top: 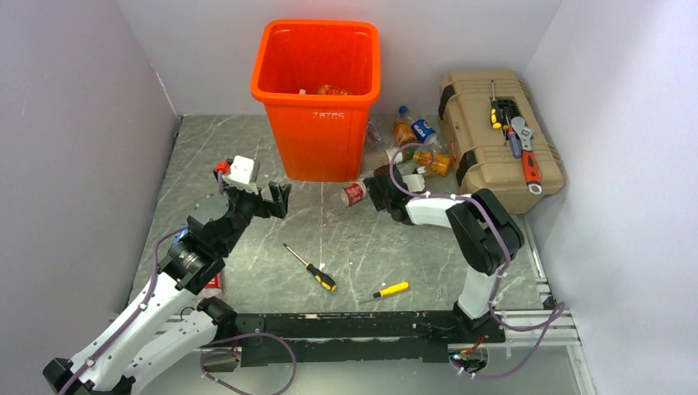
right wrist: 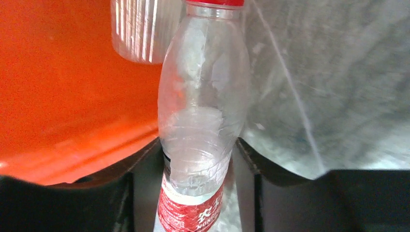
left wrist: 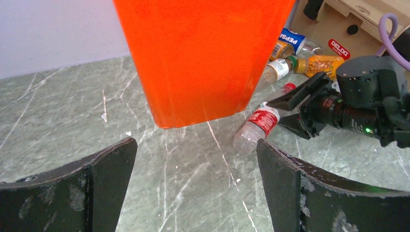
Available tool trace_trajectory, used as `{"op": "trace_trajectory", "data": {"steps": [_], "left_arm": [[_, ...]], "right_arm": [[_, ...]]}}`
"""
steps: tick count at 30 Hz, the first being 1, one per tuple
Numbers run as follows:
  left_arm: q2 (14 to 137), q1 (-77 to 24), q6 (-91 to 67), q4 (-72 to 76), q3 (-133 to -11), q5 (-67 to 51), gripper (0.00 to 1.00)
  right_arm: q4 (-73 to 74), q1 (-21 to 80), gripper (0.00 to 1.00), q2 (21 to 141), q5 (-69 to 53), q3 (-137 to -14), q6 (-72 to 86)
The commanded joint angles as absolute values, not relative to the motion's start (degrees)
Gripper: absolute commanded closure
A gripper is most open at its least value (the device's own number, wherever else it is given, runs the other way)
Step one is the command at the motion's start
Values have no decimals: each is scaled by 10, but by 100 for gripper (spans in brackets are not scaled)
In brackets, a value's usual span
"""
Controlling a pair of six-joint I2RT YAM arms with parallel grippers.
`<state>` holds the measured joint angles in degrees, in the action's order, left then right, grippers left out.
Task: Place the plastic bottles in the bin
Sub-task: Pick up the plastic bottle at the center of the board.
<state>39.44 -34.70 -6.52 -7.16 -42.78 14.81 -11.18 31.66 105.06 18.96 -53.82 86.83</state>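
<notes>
Lying by the bin [top: 317,99], a red-labelled bottle [right wrist: 203,96] seems pinched by the right pincer [right wrist: 199,150]; left pincer [left wrist: 196,145] spread.

What there is, and how many.
One orange bin [top: 317,140] at twelve o'clock, one orange bottle [top: 333,89] showing inside it; one tan toolbox [top: 469,90] at two o'clock bearing what look like three hand tools [top: 512,141]; two screwdrivers [top: 310,268] at six; one red-labelled bottle [top: 354,193] near centre; at least four more bottles [top: 424,130] bunched at one o'clock, too crowded to count surely.
</notes>
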Motion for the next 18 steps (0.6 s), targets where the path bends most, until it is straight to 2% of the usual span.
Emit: {"op": "trace_trajectory", "data": {"steps": [1, 5, 9, 14, 18], "left_arm": [[386, -350, -64, -61, -450, 140, 1], [387, -350, -63, -62, -451, 142, 1], [382, -353, -56, -62, -450, 149, 1], [372, -355, -44, -50, -446, 119, 1], [365, -355, -31, -27, -442, -16, 1]], "right_arm": [[-76, 326, 52, 1003, 189, -477, 817], [-104, 326, 62, 929, 192, -410, 755], [-161, 326, 68, 797, 173, -351, 596], [-187, 334, 73, 637, 58, -307, 363], [-175, 348, 73, 495, -72, -263, 248]]}}
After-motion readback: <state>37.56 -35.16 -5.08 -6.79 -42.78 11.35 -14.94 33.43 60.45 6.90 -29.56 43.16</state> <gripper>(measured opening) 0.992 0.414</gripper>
